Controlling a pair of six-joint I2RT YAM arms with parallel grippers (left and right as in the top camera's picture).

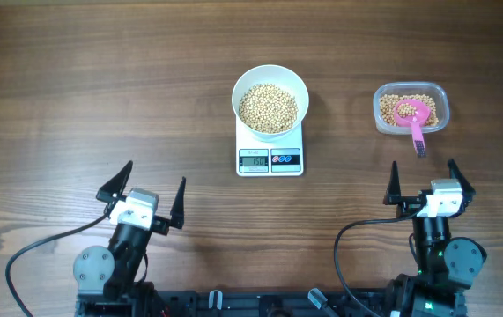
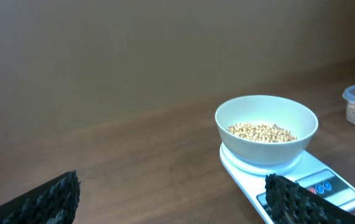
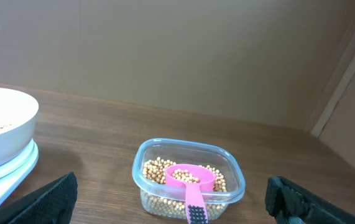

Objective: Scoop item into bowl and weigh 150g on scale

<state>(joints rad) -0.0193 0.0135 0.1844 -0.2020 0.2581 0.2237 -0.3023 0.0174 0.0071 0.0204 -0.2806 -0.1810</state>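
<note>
Holding left gripper [image 1: 157, 173] and right gripper [image 1: 423, 165] spread wide, empty, well back, seemingly leaving the beans [image 1: 269, 107] in the bowl [image 1: 269, 74] sitting undisturbed on the scale [image 1: 269, 160] for reading.

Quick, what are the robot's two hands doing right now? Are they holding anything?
Left gripper: open, holding nothing.
Right gripper: open, holding nothing.
</note>
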